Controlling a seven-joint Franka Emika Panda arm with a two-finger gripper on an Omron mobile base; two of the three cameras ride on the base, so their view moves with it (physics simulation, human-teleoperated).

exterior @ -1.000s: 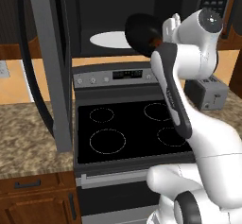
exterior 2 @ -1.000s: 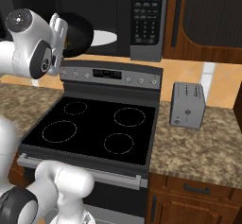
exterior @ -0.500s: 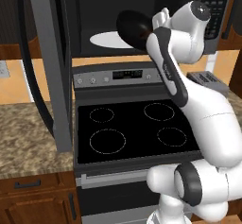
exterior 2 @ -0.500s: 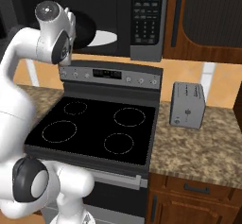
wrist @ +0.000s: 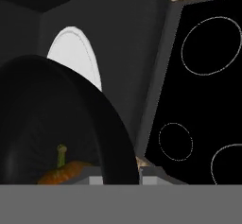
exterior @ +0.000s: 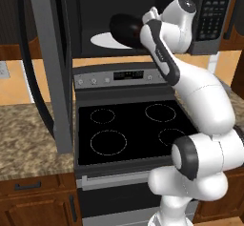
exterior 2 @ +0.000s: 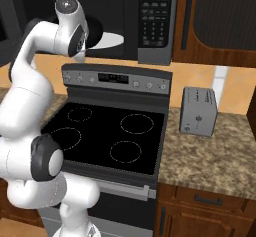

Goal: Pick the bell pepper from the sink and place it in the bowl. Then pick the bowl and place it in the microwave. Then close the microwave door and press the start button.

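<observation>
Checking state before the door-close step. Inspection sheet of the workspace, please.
surface: granite counter either side of the black stovetop; burners bare.
job's things: bowl held up at the open microwave mouth, over the white turntable, not yet set down; bell pepper lies in the bowl; microwave door swung open to the left.
clutter: silver toaster on the counter right of the stove.
claw: shut on the bowl's rim.
cables: nothing seen.
surroundings: wood cabinets; keypad on the microwave's right.
</observation>
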